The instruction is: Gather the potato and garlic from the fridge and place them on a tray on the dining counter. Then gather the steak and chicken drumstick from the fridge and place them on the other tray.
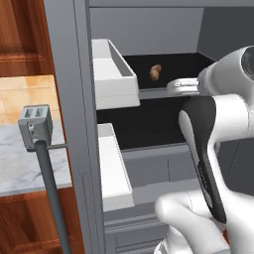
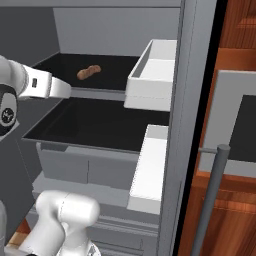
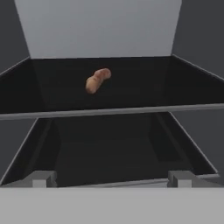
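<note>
The gripper (image 3: 112,178) stands released, its two grey finger tips (image 3: 40,178) wide apart with nothing between them, at the near edge of the fridge's (image 1: 69,74) open interior. It faces a dark, flat shelf (image 3: 144,83) with a thin grey front lip. On that shelf, well apart from the gripper and toward the far wall, lies the chicken drumstick, a small, lumpy, orange-brown oblong, alone on the black surface with bare shelf on all sides. Below is a second dark shelf (image 2: 95,125), also bare, with grey drawer fronts (image 2: 85,170) under it. The fridge walls are smooth matte grey. White boxy door bins (image 1: 114,74) jut out on the open door at the left side, beside the shelves. A dark vertical bar handle (image 1: 49,193) hangs nearer, and a marble counter top (image 1: 20,158) with red-brown wood lies beyond it.
</note>
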